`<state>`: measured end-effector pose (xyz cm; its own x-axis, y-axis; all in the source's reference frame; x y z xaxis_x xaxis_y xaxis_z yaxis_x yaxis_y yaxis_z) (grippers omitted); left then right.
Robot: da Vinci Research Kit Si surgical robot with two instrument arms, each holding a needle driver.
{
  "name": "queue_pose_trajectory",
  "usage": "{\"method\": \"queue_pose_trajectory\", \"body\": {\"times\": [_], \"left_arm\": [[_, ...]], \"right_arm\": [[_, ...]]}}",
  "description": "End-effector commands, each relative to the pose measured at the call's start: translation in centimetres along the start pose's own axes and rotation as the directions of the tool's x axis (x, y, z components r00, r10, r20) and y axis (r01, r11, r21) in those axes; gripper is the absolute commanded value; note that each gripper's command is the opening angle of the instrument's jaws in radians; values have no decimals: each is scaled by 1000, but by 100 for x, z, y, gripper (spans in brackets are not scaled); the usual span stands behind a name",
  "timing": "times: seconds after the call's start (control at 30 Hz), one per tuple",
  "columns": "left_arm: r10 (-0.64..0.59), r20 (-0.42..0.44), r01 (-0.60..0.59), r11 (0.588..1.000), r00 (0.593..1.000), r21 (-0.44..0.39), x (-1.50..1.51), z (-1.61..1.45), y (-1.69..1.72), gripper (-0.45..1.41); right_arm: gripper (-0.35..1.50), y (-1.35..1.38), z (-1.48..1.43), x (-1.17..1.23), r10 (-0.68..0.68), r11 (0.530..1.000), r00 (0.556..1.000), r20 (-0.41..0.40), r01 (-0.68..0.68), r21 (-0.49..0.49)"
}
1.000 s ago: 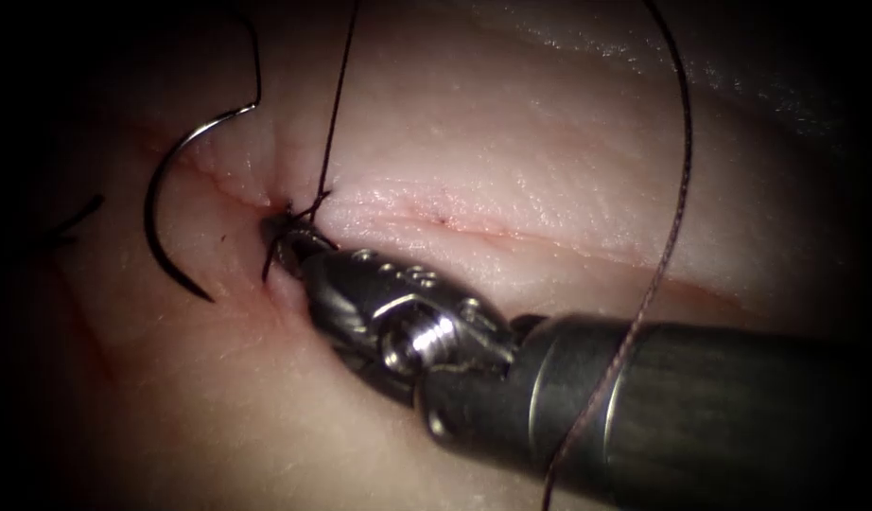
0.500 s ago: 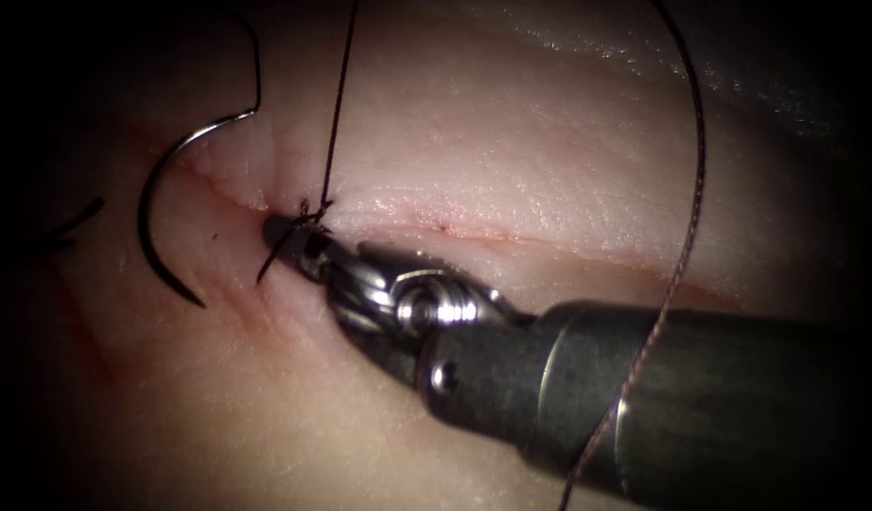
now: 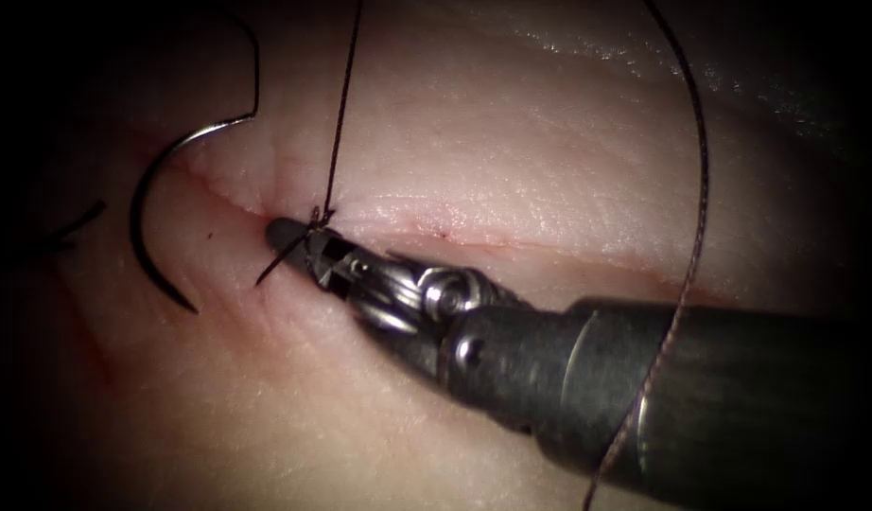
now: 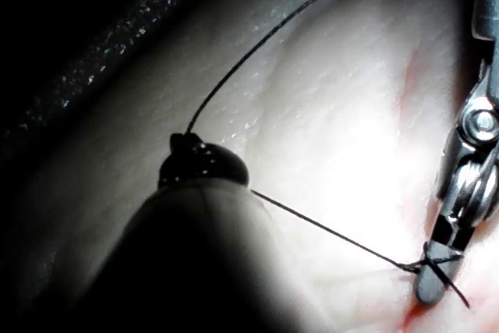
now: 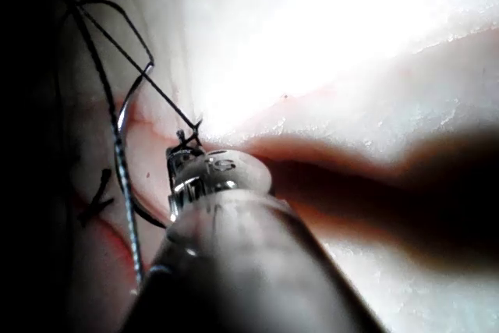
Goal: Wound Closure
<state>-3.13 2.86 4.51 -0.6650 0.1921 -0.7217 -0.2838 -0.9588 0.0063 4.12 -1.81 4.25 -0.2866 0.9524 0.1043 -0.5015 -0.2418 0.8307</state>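
right tool (image 3: 299, 244): jaws closed on the thread (image 3: 334, 142) at the knot on the cut (image 3: 512, 248) | left tool (image 4: 204, 163): grips the thread, taut to the knot | needle (image 3: 150, 232): lies free on the tissue (image 3: 549, 151), left of the knot, in neither tool

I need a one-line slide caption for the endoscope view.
Right gripper shut on thread at the knot on the cut; needle lies free on tissue.

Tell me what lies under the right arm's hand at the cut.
The right hand is shut on the thread at the knot, over the tissue. The cut beneath its shaft is covered. The needle lies free at left.
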Motion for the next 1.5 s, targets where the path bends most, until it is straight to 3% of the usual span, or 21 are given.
{"method": "queue_pose_trajectory", "body": {"times": [0.03, 0.07, 0.1, 0.2, 0.37, 0.5, 0.77, 1.0, 1.5], "left_arm": [[2, -3, -2, 1000, 1000, 0, 1, 7, -2, -45], [2, -3, -2, 1000, 1000, -1, 1, 7, -3, -45], [2, -3, -2, 1000, 1000, -1, 1, 7, -3, -45], [4, -5, -4, 1000, 1000, -1, 0, 7, -3, -45], [10, -8, -10, 1000, 1000, -2, -4, 4, 3, -45], [11, -12, -11, 1000, 1000, -10, -5, 1, 1, -45], [8, -14, -7, 999, 1000, 50, -3, 16, -49, -45], [49, 48, -55, 989, 998, 135, -16, 40, -65, -45], [55, 79, -68, 983, 995, 168, -13, 51, -86, -45]], "right_arm": [[-35, -8, 4, 1, -150, 986, 989, 5, 150, -76], [-35, -15, 1, 5, -300, 942, 953, 35, 301, -145], [-35, -15, 1, 5, -300, 942, 953, 35, 301, -145], [-35, -25, -6, 14, -528, 811, 847, 61, 525, -259], [-35, -35, -19, 28, -657, 689, 749, 86, 643, -336], [-35, -35, -23, 26, -668, 665, 736, 111, 657, -355], [-35, -34, -17, -5, -670, 659, 730, 135, 668, -346], [-35, -45, -21, -34, -674, 657, 724, 148, 678, -330], [-35, -35, -16, -54, -681, 635, 712, 173, 691, -345]]}}
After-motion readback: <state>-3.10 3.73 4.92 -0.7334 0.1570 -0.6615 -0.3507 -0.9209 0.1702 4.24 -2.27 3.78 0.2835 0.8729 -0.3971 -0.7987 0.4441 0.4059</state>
